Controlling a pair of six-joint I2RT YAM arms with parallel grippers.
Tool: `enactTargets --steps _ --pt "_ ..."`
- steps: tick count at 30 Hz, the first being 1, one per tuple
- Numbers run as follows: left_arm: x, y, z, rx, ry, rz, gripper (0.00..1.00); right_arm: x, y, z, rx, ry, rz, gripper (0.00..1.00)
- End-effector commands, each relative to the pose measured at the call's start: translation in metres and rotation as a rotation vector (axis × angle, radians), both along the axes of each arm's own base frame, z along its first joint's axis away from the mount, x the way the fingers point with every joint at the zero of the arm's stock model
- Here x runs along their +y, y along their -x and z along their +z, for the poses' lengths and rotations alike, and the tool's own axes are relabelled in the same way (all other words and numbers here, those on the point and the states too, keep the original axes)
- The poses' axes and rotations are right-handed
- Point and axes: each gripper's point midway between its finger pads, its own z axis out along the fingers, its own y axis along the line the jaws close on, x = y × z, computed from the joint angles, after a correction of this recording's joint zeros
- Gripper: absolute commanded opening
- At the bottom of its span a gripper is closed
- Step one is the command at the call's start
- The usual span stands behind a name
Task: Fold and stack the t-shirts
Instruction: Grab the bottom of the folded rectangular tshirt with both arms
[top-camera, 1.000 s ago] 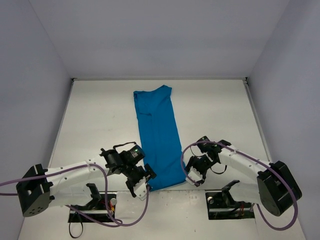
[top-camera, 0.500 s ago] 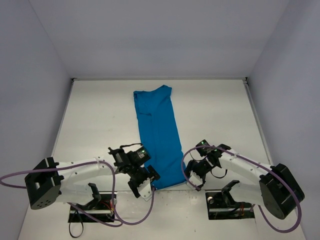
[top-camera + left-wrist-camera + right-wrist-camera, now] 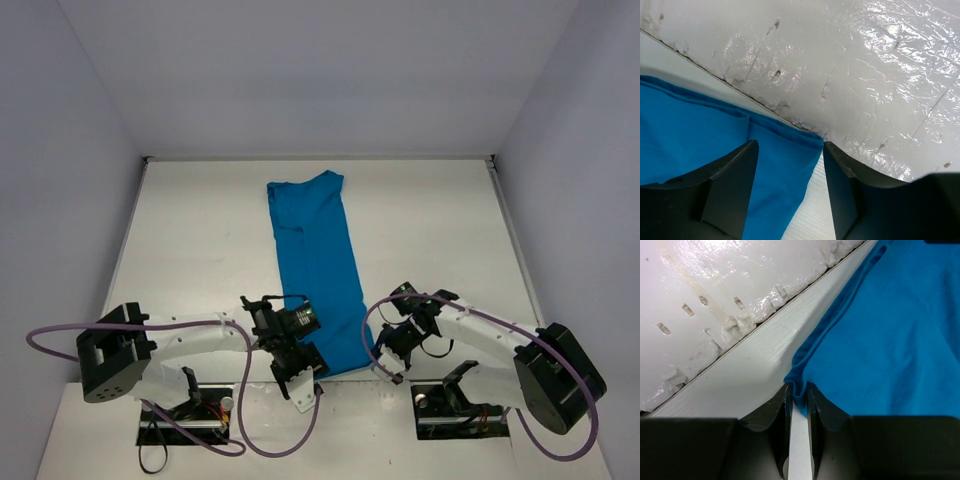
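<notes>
The right gripper (image 3: 798, 392) was clamped on a corner of the t-shirt (image 3: 900, 330); the left gripper (image 3: 789, 152) was spread wide astride the other, which should be pinched deeply before any lift

Teal t-shirt (image 3: 890, 340) corner between the fingers (image 3: 771, 415)

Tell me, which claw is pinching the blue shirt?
The right gripper: it is shut on a near corner of the t-shirt, while the left gripper stands open.
</notes>
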Motion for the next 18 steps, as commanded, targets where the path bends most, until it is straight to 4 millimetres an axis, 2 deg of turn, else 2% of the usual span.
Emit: enactTargets --steps 1,10,14,18 --pt "-0.008 0.000 0.014 -0.007 0.015 -0.036 0.49 0.016 0.000 0.008 -0.364 -0.200 0.510 0.14" --pt "-0.001 -0.003 0.009 -0.022 -0.033 -0.015 0.48 0.018 -0.004 0.008 -0.355 -0.192 0.498 0.12" --pt "0.013 0.001 -0.004 -0.031 -0.076 -0.012 0.48 0.018 -0.005 0.008 -0.349 -0.186 0.489 0.11" --pt "0.013 -0.002 -0.008 -0.037 -0.077 0.013 0.48 0.018 -0.004 0.008 -0.347 -0.183 0.485 0.11"
